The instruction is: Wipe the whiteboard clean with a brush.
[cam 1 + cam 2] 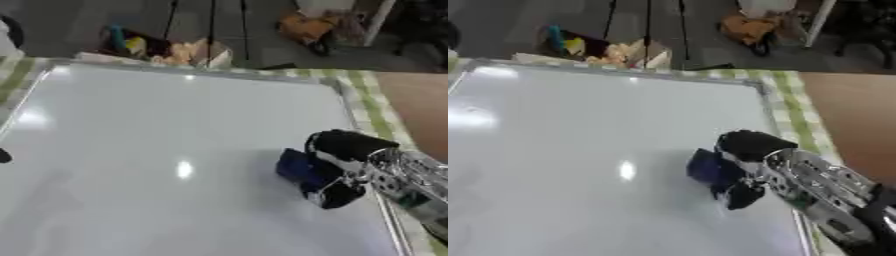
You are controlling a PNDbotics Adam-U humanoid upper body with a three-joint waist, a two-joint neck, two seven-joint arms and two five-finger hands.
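Item: blue brush point(296, 169), lying on the whiteboard point(157, 150) near its right edge; I am gripping it in my right hand point(343, 167), fingers curled round. Risk: brush tilting, missing marks, or sliding off the edge.

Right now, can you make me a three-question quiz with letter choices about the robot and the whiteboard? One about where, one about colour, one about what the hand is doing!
1. Where on the whiteboard is the brush?
A. near its right edge
B. at its far left corner
C. off the board, on the floor

2. What colour is the brush?
A. yellow
B. dark blue
C. white

3. What is the right hand doing?
A. resting open, away from the board
B. pointing upward, holding nothing
C. curled round the brush

Answers: 1 A, the brush sits low on the board's right side. 2 B, it shows dark blue against the white surface. 3 C, the black fingers wrap the brush on the board.
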